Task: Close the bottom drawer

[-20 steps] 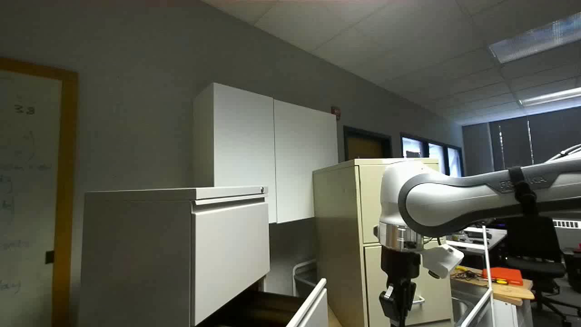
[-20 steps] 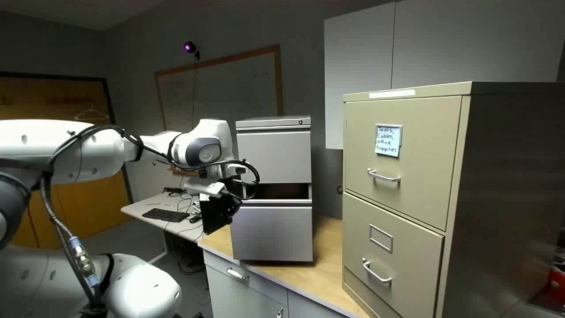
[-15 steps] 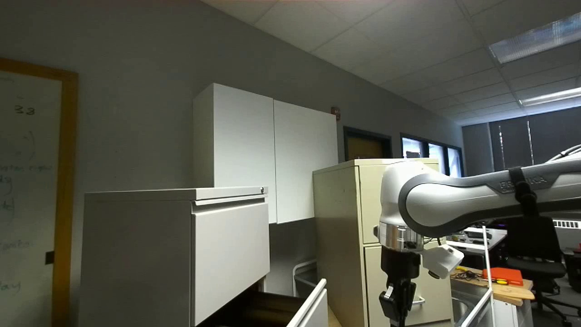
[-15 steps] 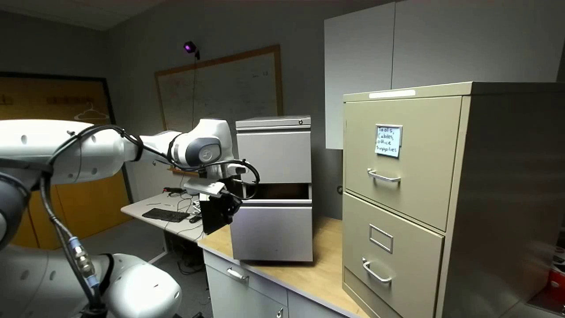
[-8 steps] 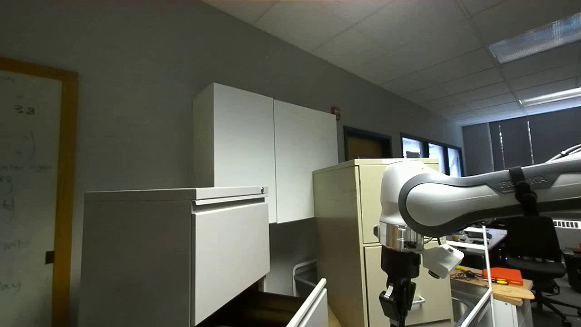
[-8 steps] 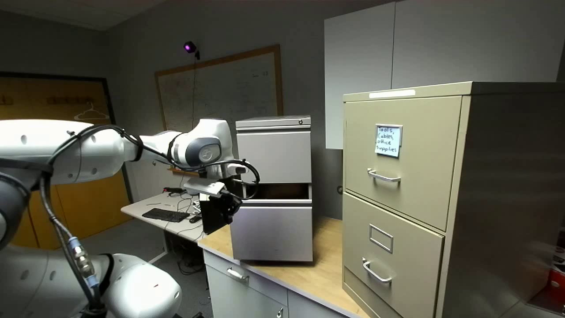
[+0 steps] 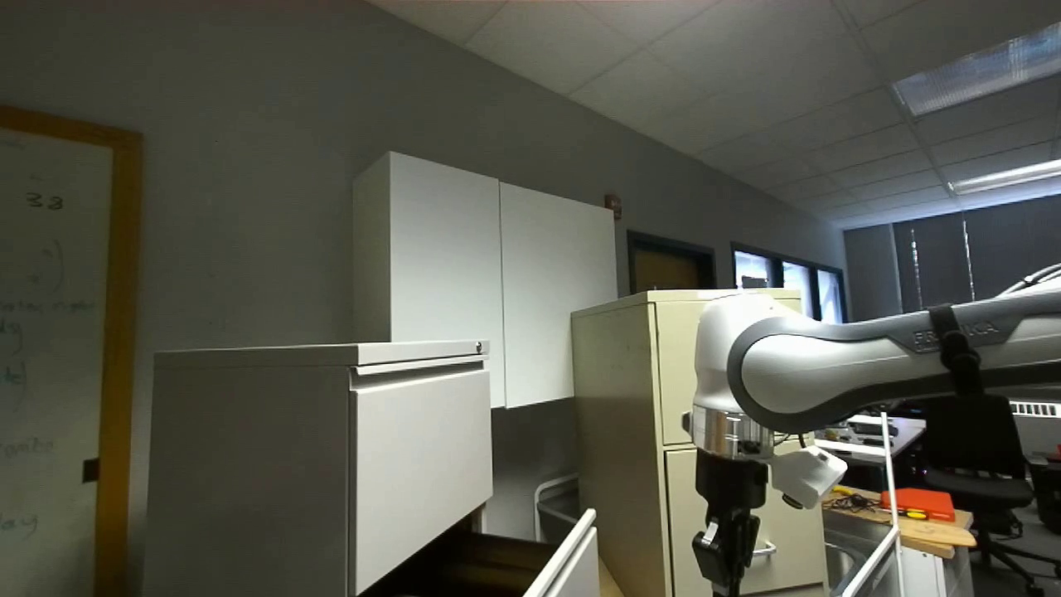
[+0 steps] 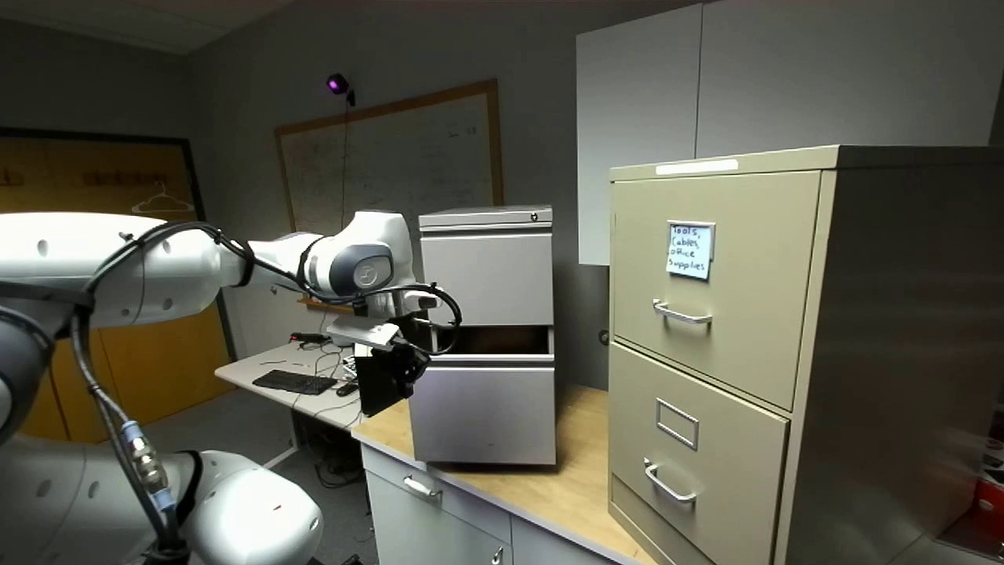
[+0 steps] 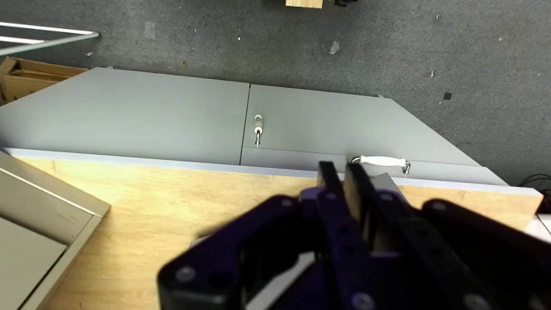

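The bottom drawer stands pulled out of the white cabinet, with a dark gap behind its front. Its flat front shows in both exterior views [image 7: 578, 572] [image 8: 490, 412]. My gripper [image 9: 341, 167] hangs pointing down in front of the drawer and holds nothing visible. Its fingers stand a narrow gap apart in the wrist view, where a grey corner of the drawer [image 9: 385, 182] shows behind them. In an exterior view the black gripper [image 8: 396, 380] covers part of the drawer's left edge; whether they touch cannot be told. The upper drawer front [image 8: 486, 278] is in.
A beige filing cabinet [image 8: 706, 377] with metal handles stands beside the white cabinet. Both rest on a wooden counter [image 8: 584, 428] whose front edge shows in the wrist view [image 9: 172, 165]. White wall cupboards [image 7: 551, 290] hang behind. A desk with a keyboard [image 8: 294, 382] stands further back.
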Tool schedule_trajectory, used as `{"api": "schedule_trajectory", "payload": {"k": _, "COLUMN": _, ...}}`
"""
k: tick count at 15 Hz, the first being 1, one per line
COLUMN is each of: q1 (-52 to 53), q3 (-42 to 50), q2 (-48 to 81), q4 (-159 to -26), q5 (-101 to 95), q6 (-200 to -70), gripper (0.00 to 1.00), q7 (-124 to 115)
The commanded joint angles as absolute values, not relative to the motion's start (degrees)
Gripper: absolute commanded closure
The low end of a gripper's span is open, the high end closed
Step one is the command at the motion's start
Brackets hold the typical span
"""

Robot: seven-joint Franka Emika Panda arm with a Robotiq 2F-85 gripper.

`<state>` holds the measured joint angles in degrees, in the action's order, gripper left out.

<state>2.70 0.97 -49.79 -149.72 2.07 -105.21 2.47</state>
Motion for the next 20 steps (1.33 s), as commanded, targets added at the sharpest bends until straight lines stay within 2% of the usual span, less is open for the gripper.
{"api": "schedule_trajectory", "payload": {"k": 1, "q1": 2.4, "q3": 0.7, "q2": -49.7, "q4": -149.6, "q5": 2.3, "q6": -105.1, "gripper": 0.87, "q7": 2.7}}
{"api": "schedule_trajectory", "payload": {"k": 3, "q1": 2.4, "q3": 0.7, "q2": -49.7, "q4": -149.6, "q5": 2.3, "q6": -105.1, "gripper": 0.87, "q7": 2.7}}
{"api": "schedule_trajectory", "payload": {"k": 4, "q1": 2.4, "q3": 0.7, "q2": -49.7, "q4": -149.6, "q5": 2.3, "q6": -105.1, "gripper": 0.62, "q7": 2.7}}
{"api": "schedule_trajectory", "payload": {"k": 6, "q1": 2.4, "q3": 1.1, "q2": -50.0, "q4": -149.9, "q5": 2.0, "q6": -105.0, "gripper": 0.56, "q7": 3.4}}
{"api": "schedule_trajectory", "payload": {"k": 13, "q1": 1.9, "q3": 2.4, "q2": -46.1, "q4": -149.1, "q5": 2.7, "q6": -113.4, "gripper": 0.01, "q7": 3.5}}
{"api": "schedule_trajectory", "payload": {"k": 20, "q1": 2.6, "q3": 5.1, "q2": -36.9, "q4": -147.7, "q5": 4.6, "q6": -127.3, "gripper": 0.00, "q7": 4.7}}
